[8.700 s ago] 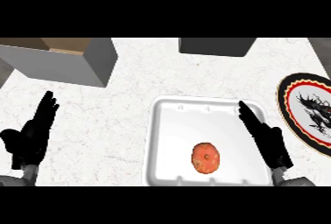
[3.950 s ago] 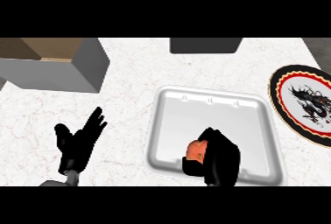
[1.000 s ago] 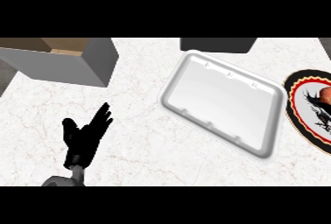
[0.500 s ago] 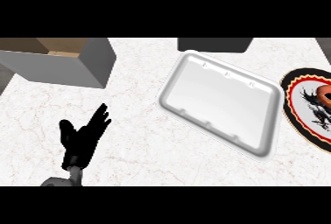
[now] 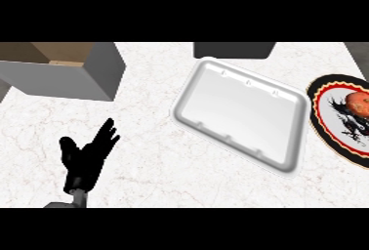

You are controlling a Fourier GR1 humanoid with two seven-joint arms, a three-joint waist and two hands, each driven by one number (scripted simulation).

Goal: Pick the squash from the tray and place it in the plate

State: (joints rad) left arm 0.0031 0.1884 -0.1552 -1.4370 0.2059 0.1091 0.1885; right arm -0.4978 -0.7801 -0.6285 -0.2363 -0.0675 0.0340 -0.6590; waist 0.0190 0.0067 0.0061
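Head view, looking steeply down on a white marbled counter (image 5: 166, 161).

Squash (image 5: 358, 102): an orange-red, rounded item lying on the plate (image 5: 326, 90) at the right edge of the view. It sits on the upper part of the plate's white centre, above a black dragon-like figure printed there. It is cut off in part by the picture's edge. Nothing holds it.

Plate: round, with a black rim and a thin red and yellow ring inside it. Only its left portion shows; the rest runs out of view. It lies just beside the tray's right side, and whether the two touch cannot be told.

Tray (image 5: 241, 114): white, rectangular with rounded corners, lying skewed on the counter with its long sides slanting down to the right. Its basin holds nothing.

Left robot hand (image 5: 85, 158): black, at the lower left, with the grey forearm entering from the bottom edge. Fingers are straight and slightly spread, pointing up and to the right, thumb held apart to the left. It holds nothing and is well apart from the tray.

Right robot hand: not seen in this view.

Other items: a grey box (image 5: 61, 68) with a tan inside at the upper left, and a dark block (image 5: 234, 49) at the top edge above the tray.
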